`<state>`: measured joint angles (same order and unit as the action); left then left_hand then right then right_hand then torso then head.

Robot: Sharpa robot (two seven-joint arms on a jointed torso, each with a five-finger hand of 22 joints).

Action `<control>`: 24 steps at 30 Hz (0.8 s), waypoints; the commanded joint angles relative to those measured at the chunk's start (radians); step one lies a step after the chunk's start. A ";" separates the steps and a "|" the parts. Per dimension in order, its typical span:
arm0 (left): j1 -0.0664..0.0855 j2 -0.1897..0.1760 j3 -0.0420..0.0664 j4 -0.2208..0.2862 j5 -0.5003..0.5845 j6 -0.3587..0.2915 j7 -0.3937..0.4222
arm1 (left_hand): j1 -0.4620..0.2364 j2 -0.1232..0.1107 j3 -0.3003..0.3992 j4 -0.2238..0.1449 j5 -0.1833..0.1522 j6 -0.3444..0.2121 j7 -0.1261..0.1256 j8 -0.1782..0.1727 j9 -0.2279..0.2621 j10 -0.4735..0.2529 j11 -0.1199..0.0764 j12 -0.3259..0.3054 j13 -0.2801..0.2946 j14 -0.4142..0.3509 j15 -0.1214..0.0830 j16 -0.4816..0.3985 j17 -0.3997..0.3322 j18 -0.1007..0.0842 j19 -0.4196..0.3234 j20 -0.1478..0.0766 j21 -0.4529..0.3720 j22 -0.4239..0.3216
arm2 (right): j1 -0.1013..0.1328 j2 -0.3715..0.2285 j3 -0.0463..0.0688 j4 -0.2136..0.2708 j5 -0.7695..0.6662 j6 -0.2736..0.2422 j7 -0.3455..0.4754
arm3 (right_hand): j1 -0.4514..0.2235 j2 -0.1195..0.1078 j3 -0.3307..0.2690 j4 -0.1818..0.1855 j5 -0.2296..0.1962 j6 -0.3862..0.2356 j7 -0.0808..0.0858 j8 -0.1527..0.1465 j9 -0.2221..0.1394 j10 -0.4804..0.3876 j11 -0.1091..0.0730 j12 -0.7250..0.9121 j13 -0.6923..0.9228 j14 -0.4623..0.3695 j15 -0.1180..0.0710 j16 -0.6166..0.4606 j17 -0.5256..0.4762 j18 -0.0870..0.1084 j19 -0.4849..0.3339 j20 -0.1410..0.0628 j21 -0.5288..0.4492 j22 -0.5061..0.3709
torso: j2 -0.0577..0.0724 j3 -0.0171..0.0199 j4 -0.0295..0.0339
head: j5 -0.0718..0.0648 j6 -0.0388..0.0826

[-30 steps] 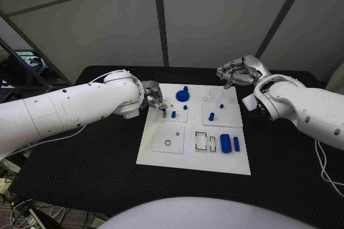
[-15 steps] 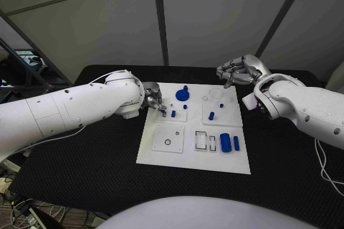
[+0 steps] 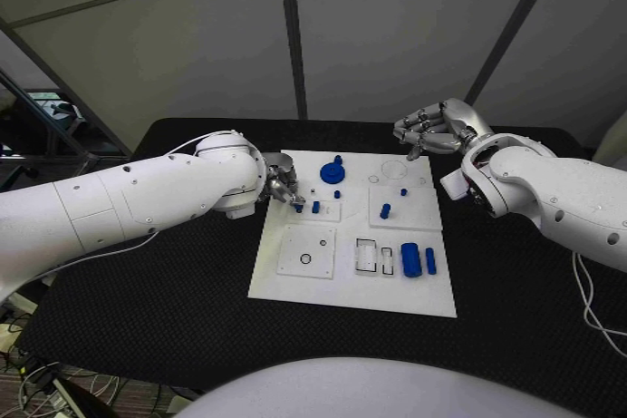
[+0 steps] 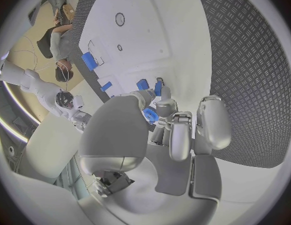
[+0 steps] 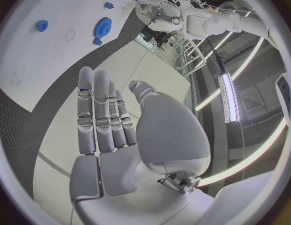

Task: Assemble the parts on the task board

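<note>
Peg (image 4: 150, 116) small, rigid, light, likely slippery | we pinch it in left hand (image 3: 280, 184) over task board (image 3: 342, 291) | right hand (image 3: 432, 128) empty, fingers loosely curled

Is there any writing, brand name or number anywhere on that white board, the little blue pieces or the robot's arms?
None can be read: the task board, the blue parts and both white arms carry no legible text, label or number. The left hand and right hand bear no visible marking either.

Grey wall panels (image 3: 392, 46), black table (image 3: 157, 318).
</note>
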<state>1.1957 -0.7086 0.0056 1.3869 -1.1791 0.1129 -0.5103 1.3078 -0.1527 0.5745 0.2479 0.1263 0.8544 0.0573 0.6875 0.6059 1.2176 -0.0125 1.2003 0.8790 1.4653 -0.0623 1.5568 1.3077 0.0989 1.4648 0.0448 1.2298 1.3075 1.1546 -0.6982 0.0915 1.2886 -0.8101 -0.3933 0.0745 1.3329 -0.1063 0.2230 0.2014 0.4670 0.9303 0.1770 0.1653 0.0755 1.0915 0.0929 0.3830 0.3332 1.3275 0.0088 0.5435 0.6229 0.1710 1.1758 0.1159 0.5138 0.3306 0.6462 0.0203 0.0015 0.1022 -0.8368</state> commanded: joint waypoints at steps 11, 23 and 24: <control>0.000 0.000 -0.001 0.002 -0.007 0.040 -0.013 | 0.000 0.002 0.135 -0.128 0.004 0.007 0.002 0.003 0.002 0.008 -0.002 -0.002 0.001 0.099 -0.009 0.004 0.244 -0.038 0.028 -0.007 0.006 0.183 | 0.002 0.000 0.001 0.003 -0.002 -0.001 0.006 | -0.003 -0.002 0.001 0.007 0.003 -0.004 -0.003 0.006 0.002 -0.002 -0.002 0.004 -0.001 0.001 0.004 -0.005 0.002 0.012 0.008 0.000 -0.005 -0.001 | -0.001 0.0001 0.0010 | -0.001 -0.001; 0.000 0.003 -0.001 0.001 -0.007 0.049 -0.013 | 0.000 0.002 0.135 -0.128 0.004 0.007 0.002 0.003 0.002 0.008 -0.002 -0.002 0.001 0.099 -0.009 0.004 0.244 -0.038 0.028 -0.007 0.006 0.183 | 0.002 0.001 0.001 0.003 -0.002 -0.001 0.006 | -0.003 -0.002 0.001 0.007 0.003 -0.004 -0.003 0.006 0.002 -0.002 -0.002 0.004 -0.001 0.001 0.004 -0.005 0.002 0.012 0.008 0.000 -0.005 -0.001 | 0.000 0.0000 0.0001 | 0.000 0.001; 0.000 0.004 -0.001 0.000 -0.007 0.049 -0.013 | 0.000 0.002 0.135 -0.128 0.004 0.007 0.002 0.003 0.002 0.008 -0.002 -0.002 0.001 0.099 -0.009 0.004 0.244 -0.038 0.028 -0.007 0.006 0.183 | 0.002 0.001 0.001 0.003 -0.002 -0.001 0.006 | -0.003 -0.002 0.001 0.007 0.003 -0.004 -0.003 0.006 0.002 -0.002 -0.002 0.004 -0.001 0.001 0.004 -0.005 0.002 0.012 0.008 0.000 -0.005 -0.001 | 0.000 0.0002 0.0001 | 0.000 0.001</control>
<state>1.1961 -0.7068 0.0050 1.3867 -1.1824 0.1419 -0.5125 1.3023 -0.1581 0.5855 0.2369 0.1258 0.8542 0.0575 0.6867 0.6075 1.2179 -0.0125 1.2003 0.8803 1.4652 -0.0622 1.5568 1.3077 0.0989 1.4648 0.0449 1.2298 1.3075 1.1546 -0.6979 0.0916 1.2892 -0.8101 -0.3934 0.0745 1.3329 -0.1063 0.2230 0.2014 0.4670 0.9303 0.1770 0.1653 0.0754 1.0915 0.0929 0.3830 0.3333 1.3275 0.0088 0.5435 0.6229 0.1710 1.1758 0.1160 0.5139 0.3306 0.6461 0.0203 0.0019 0.1025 -0.8356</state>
